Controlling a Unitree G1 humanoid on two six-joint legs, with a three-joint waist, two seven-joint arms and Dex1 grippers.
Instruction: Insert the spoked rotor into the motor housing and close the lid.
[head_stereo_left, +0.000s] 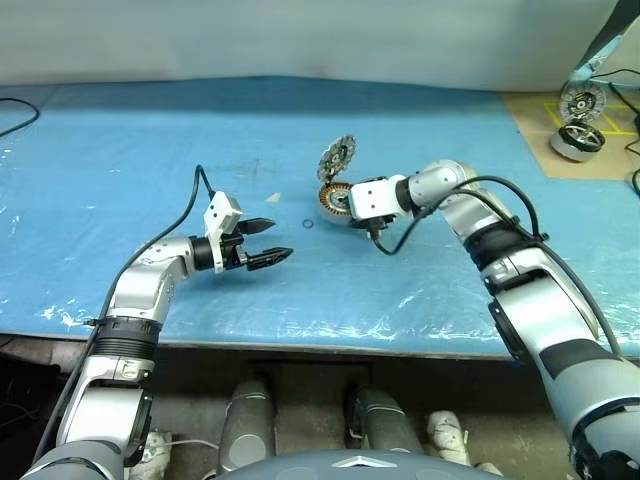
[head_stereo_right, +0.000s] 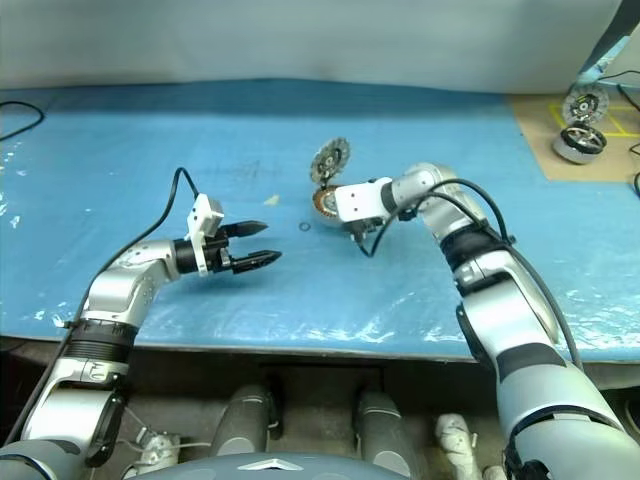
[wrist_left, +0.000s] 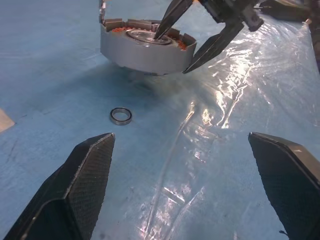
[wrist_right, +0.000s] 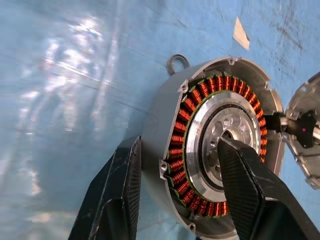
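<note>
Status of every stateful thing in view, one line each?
motor housing: open, windings exposed, gripped at its wall.
lid: swung up, standing at the housing's edge.
small ring: lying loose beside the housing.
left end effector: open, empty.
right end effector: shut across the housing wall, one finger inside.

The left gripper's (head_stereo_right: 256, 246) two black fingers stand spread apart above the blue plastic-covered table (head_stereo_right: 150, 130). Just beyond their tips lies a tiny thin washer ring (head_stereo_right: 304, 227). Past that sits the shallow round motor housing (head_stereo_right: 325, 203), its finned silver lid (head_stereo_right: 329, 158) raised upright, with the right gripper (head_stereo_right: 347, 212) at it.
</note>
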